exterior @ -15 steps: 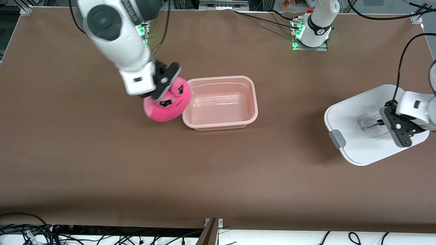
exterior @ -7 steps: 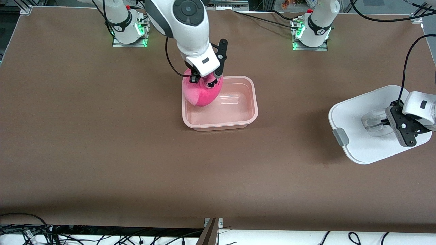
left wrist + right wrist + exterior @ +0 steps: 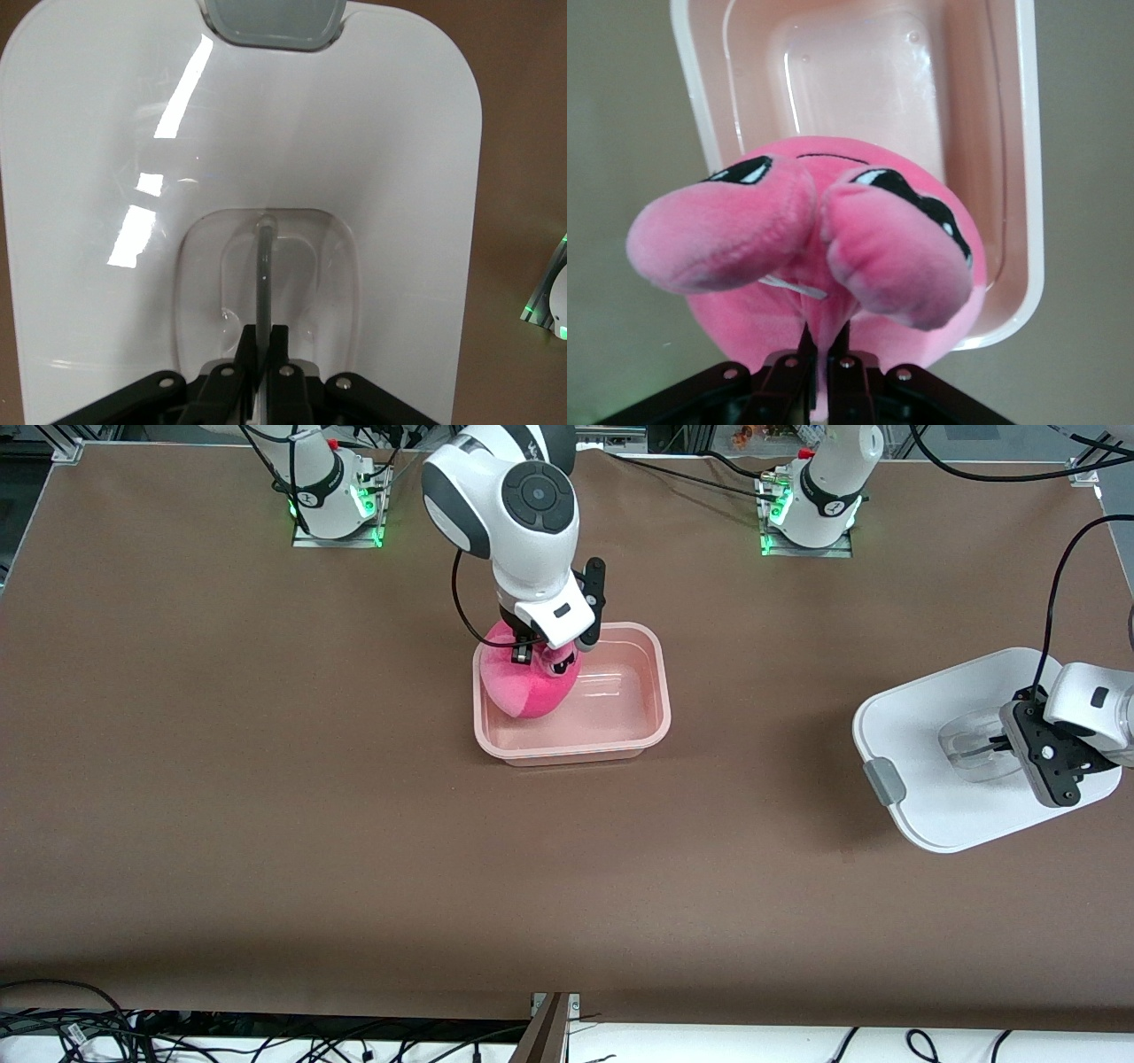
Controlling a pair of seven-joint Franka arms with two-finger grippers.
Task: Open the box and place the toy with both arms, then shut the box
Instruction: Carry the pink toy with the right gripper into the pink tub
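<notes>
The pale pink box tub stands open near the table's middle. My right gripper is shut on the magenta toy and holds it at the tub's end toward the right arm, low over the rim. In the right wrist view the gripper pinches the toy over the tub. My left gripper is shut on the clear handle of the white lid, held over the table's left-arm end. A grey clip shows on the lid's edge.
The brown table surrounds the tub. The two arm bases stand along the edge farthest from the front camera. Cables lie past the table's edge nearest to the front camera.
My right gripper carried the toy from beside the tub to over its end toward the right arm and lowered it. The left gripper and lid shifted slightly.
</notes>
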